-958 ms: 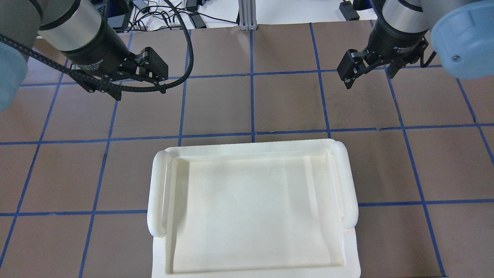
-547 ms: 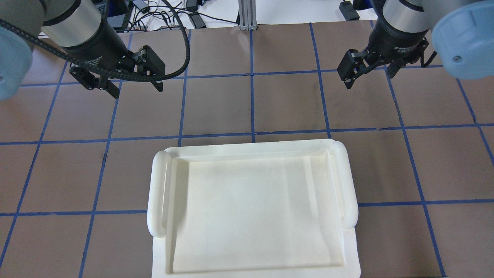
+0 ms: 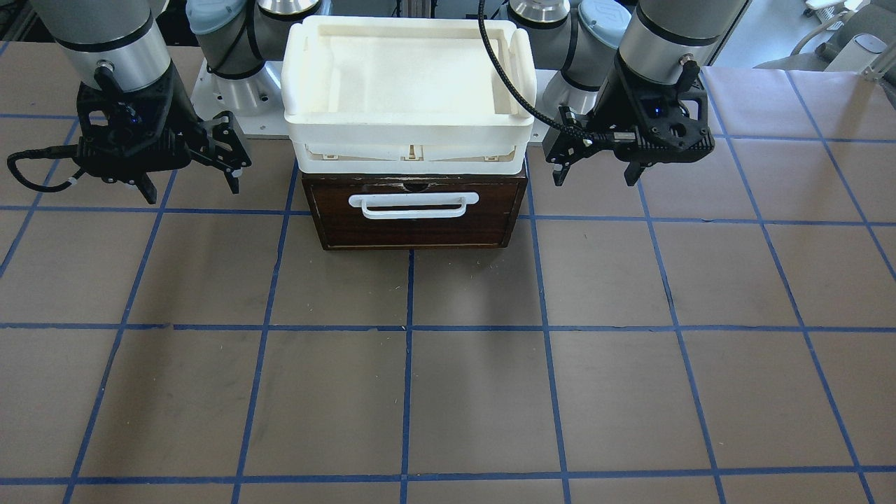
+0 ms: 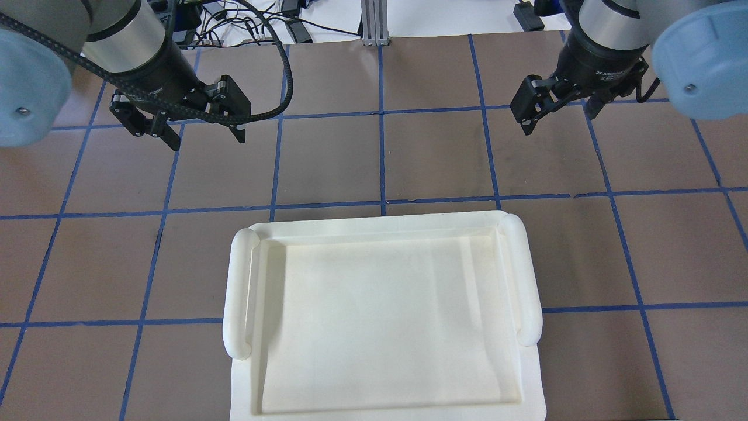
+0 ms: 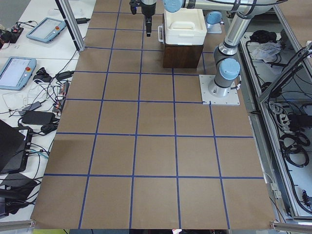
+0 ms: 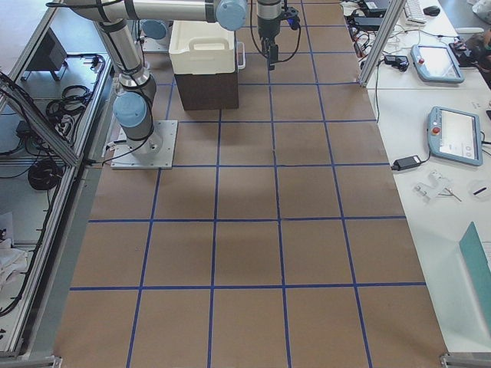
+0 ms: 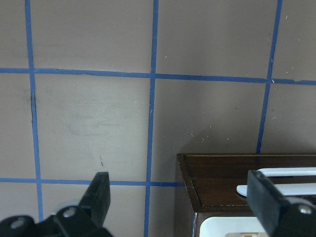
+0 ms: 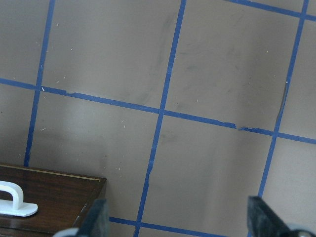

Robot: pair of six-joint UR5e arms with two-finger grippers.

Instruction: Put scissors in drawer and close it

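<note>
Left gripper [image 4: 206, 136] swivels slightly, wide and empty like the right gripper [image 4: 558, 117]; drawer [image 3: 414, 224] looks shut, scissors unseen, so a grasp could find nothing.

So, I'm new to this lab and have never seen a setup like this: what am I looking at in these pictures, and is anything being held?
It is a robot with two arms at a brown table marked with blue tape lines. Each arm ends in a two-finger claw: the left gripper and the right gripper. Both are open and hold nothing. One picture faces the robot, one looks down over its shoulders, two look along the table from its ends, and two come from wrist cameras. On the table stands a dark wooden case with a drawer, shut, with a white handle. A white plastic tub sits on top. No scissors show in any picture.
</note>
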